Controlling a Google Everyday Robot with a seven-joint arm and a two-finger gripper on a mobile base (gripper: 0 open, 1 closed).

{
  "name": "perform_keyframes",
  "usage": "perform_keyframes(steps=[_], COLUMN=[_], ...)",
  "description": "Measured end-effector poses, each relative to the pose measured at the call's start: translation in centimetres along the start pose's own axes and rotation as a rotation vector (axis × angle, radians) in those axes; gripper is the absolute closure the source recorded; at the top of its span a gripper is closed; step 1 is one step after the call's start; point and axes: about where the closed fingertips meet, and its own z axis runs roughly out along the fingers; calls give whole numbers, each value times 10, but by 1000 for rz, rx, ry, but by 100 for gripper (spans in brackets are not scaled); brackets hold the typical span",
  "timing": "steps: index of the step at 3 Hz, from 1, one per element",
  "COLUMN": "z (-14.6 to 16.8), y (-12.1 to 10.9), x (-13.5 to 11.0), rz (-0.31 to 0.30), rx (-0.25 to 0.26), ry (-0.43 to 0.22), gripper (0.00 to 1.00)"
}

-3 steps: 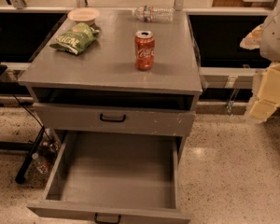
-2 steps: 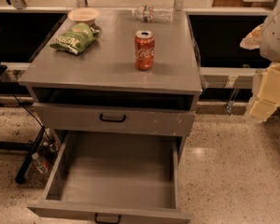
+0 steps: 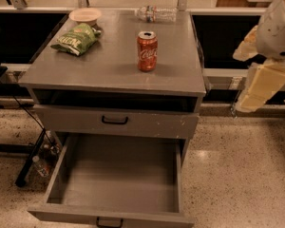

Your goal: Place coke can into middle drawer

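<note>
The coke can [image 3: 147,51] stands upright on the grey cabinet top [image 3: 109,65], right of centre. The middle drawer [image 3: 118,175] is pulled fully out below; its flat tray holds nothing and its black handle [image 3: 109,222] shows at the bottom edge. The gripper [image 3: 251,68] hangs in the air to the right of the cabinet, well apart from the can and well above the cabinet top. Its two cream fingers [image 3: 259,87] stand apart and hold nothing.
A green chip bag [image 3: 76,38] and a small bowl [image 3: 85,15] lie at the top's back left. A clear water bottle [image 3: 156,14] lies at the back edge. The upper drawer [image 3: 115,120] is closed. Black cables and a stand [image 3: 31,163] sit on the floor at the left.
</note>
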Motion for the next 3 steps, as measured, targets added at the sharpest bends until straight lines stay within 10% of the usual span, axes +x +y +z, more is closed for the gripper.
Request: perform_keyframes(steps=[3], z=[2], y=[-1], x=[-2], rz=[2], rx=[-3], ry=[-10], gripper=[0])
